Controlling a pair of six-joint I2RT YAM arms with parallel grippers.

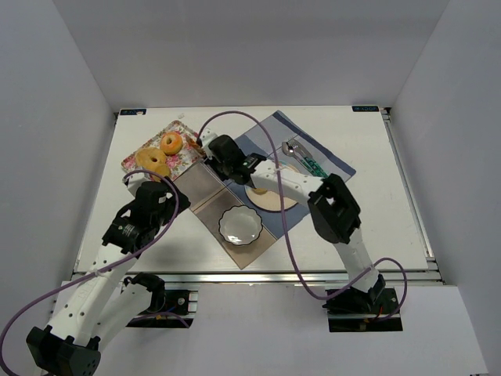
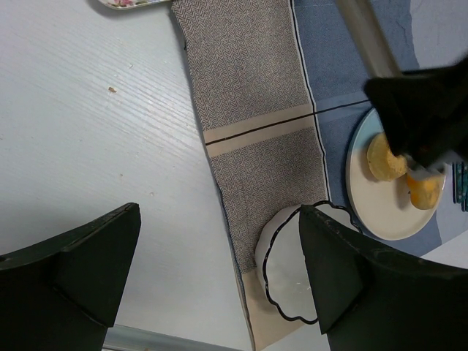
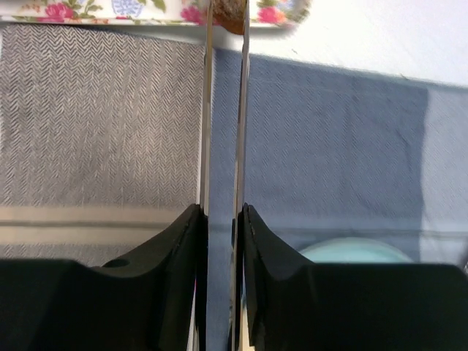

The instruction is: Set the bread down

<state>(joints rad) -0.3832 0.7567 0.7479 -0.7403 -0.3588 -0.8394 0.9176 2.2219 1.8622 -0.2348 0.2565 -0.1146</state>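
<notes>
Left wrist: pale bun (image 2: 384,159) and golden loaf (image 2: 425,189) share a plate (image 2: 373,208) at 3 o'clock. Left tool (image 2: 219,213) gapes; right tool (image 3: 223,213) pinches tongs (image 3: 208,110).

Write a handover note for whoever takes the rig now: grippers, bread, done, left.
Left gripper: open, empty, over the table near the white bowl.
Right gripper: shut on tongs, tips at the floral tray with something brown between them, too blurred to name.
Done: pale bun and golden piece on the plate.
Left: probably check that brown thing, then park the tongs.
</notes>
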